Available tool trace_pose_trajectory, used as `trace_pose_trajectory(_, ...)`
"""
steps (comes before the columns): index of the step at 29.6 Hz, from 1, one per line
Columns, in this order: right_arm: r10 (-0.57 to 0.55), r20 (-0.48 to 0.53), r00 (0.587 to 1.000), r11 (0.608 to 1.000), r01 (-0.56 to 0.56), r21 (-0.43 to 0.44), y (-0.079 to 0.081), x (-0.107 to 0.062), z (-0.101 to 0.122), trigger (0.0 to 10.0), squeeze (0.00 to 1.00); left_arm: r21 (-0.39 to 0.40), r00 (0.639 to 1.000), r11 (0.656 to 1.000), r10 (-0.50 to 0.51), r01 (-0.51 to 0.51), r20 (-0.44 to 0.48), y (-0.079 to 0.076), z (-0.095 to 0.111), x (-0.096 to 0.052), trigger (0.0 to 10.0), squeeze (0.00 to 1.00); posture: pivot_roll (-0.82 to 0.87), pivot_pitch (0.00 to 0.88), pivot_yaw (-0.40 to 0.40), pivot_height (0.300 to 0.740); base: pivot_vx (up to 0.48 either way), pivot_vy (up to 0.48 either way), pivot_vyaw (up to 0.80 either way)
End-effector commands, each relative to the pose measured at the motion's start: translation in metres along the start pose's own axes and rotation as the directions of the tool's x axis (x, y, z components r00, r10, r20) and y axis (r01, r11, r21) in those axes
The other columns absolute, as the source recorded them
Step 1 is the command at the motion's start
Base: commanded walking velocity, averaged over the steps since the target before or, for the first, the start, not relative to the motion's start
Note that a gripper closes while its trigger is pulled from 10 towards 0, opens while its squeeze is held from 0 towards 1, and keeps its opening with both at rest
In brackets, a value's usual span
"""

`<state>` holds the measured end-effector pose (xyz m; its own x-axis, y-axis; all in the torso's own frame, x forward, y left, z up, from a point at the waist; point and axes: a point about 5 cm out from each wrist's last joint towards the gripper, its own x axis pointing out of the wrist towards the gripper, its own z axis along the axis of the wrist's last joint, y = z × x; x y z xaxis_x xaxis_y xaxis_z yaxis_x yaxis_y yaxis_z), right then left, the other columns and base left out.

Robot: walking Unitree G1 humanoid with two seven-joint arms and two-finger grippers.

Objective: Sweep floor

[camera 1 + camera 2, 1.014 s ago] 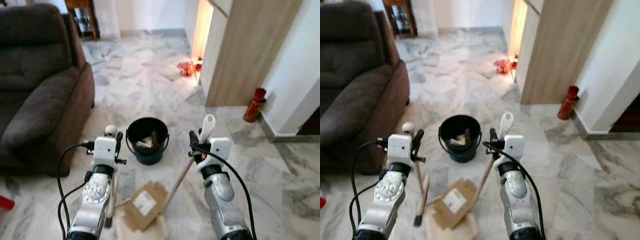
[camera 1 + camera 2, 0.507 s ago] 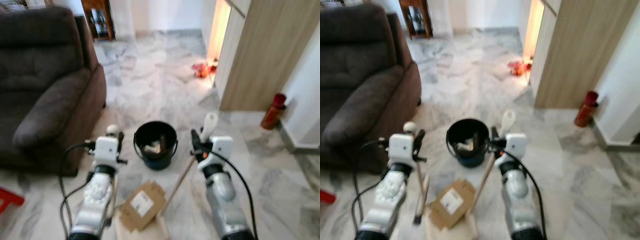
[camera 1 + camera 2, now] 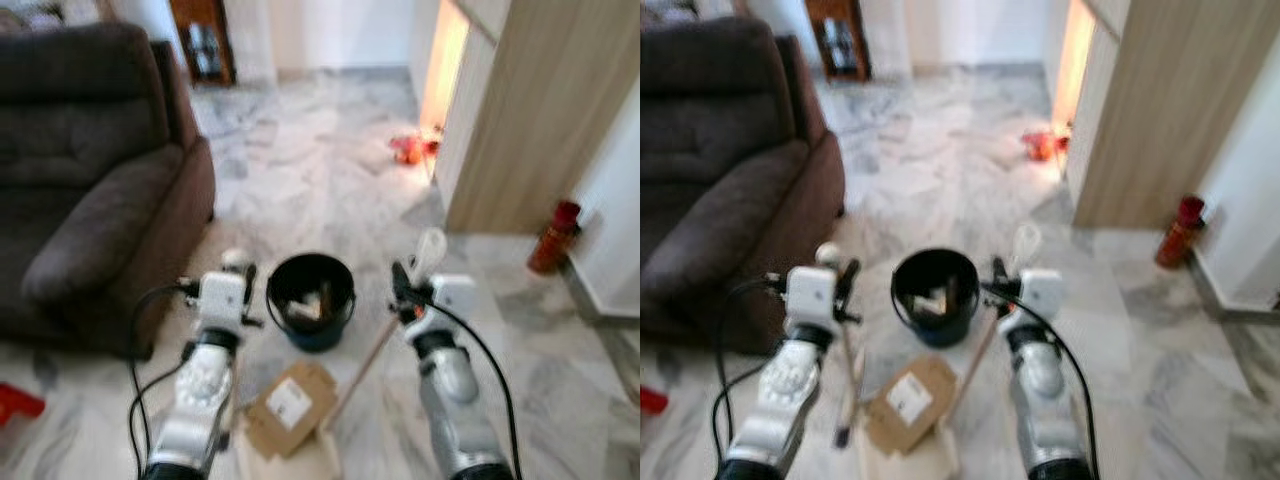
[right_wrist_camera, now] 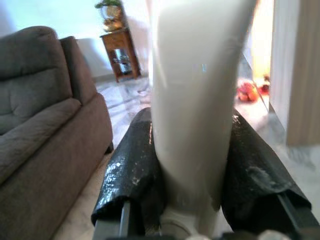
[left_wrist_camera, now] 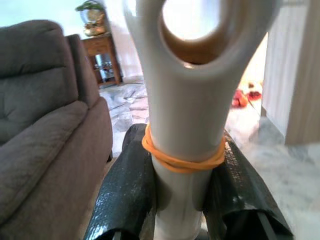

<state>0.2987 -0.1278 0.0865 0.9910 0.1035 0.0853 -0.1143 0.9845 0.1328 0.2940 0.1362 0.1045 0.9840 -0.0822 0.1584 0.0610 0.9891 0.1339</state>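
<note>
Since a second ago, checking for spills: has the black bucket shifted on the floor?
No. The black bucket keeps its spot beside the cardboard piece and the sofa; the camera moved.

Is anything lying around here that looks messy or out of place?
Yes. A flattened cardboard box lies on the marble floor just before the black bucket, half on a pale dustpan. Small red and orange things sit loose on the floor by the lit doorway.
</note>
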Motion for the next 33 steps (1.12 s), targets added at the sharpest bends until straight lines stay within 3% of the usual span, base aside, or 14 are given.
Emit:
trace_pose_trajectory(1,0.029,0.058,0.998,0.999,-0.030,0.018,0.011,0.007,0.012,10.0,0.00,0.014,0.999,1.000,0.014,-0.015,0.045,0.007,0.008,0.003,10.0,0.00,0.03,0.000,0.038,0.740,0.000,0.000,0.00)
trace_pose_trajectory(33,-0.001,0.197,0.980,1.000,0.000,0.002,0.009,0.003,0.035,10.0,0.00,0.028,0.999,0.999,0.026,-0.027,0.042,0.012,0.007,0.002,10.0,0.00,0.03,0.000,0.040,0.740,0.000,0.000,0.00)
